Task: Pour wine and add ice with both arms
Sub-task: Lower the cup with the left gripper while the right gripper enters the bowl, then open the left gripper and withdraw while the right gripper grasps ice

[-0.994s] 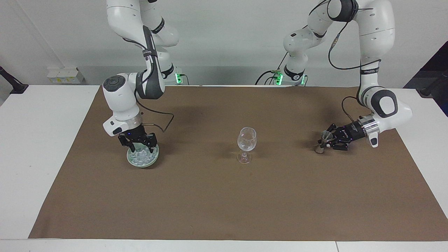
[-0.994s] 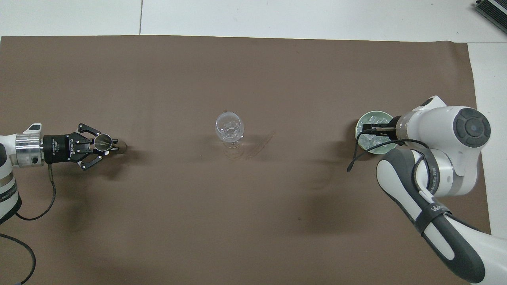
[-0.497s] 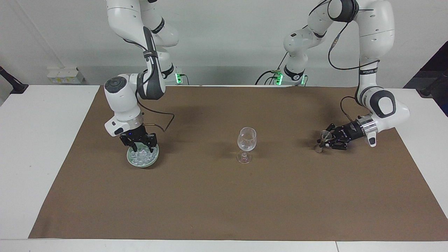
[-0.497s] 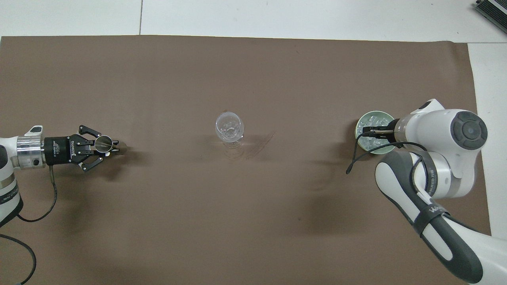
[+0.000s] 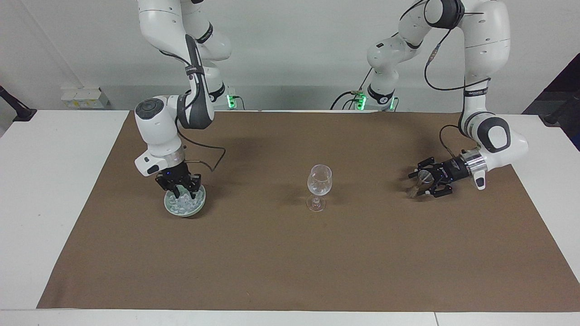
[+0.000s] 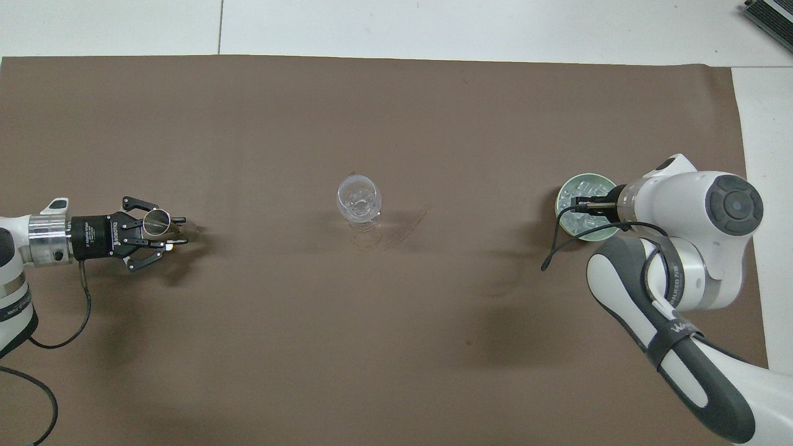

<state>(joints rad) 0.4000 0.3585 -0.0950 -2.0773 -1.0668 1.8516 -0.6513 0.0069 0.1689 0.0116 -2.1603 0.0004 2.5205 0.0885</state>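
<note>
The step in hand looks like the picking of ice point(image 5: 182, 206) for the stemmed glass point(image 5: 319, 180), which stands upright mid-mat. The ice lies heaped in a pale green bowl point(image 5: 200, 204) toward the right arm's end of the table from the glass. The right gripper point(image 5: 180, 192) points straight down into that heap, and whether it has clamped a chunk cannot be told. To do this well, it should settle on one chunk near the top of the heap and squeeze gently, since the glassy, irregular pieces will likely slip. It should then rise clear of the bowl's rim before travelling to the glass, and let go low over the glass's mouth so the chunk neither bounces out nor tips the glass on its narrow foot. Toward the left arm's end from the glass, the left gripper point(image 5: 419, 184) lies nearly level with its jaws spread, released around a small metal jigger point(image 5: 423, 175) that stands upright on the mat.
</note>
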